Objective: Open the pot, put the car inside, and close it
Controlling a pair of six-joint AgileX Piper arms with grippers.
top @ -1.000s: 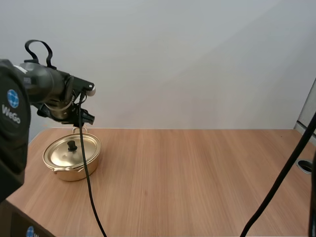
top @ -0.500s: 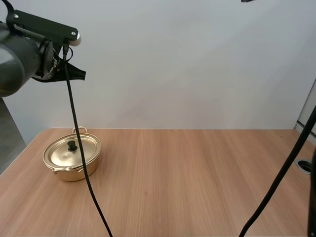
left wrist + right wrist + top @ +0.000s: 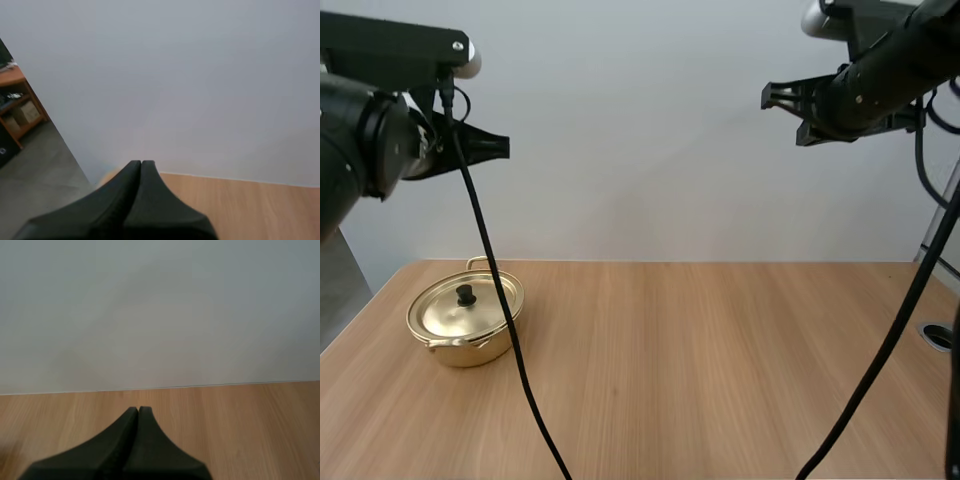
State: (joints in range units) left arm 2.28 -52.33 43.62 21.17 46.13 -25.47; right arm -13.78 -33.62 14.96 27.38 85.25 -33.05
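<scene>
The left claw [image 3: 498,147], shut into one empty wedge, hangs high above the gold pot [image 3: 466,322], which sits at the left end of the bench [image 3: 720,370] with its lid [image 3: 485,298] on. If it comes down shut, it would likely knock the small black knob [image 3: 466,294] instead of straddling it, and could shove the pot toward the bench's edge. The right claw [image 3: 775,100], likewise closed on nothing, is high over the right side, and since I cannot tell where the car is, it may have nothing to fetch.
</scene>
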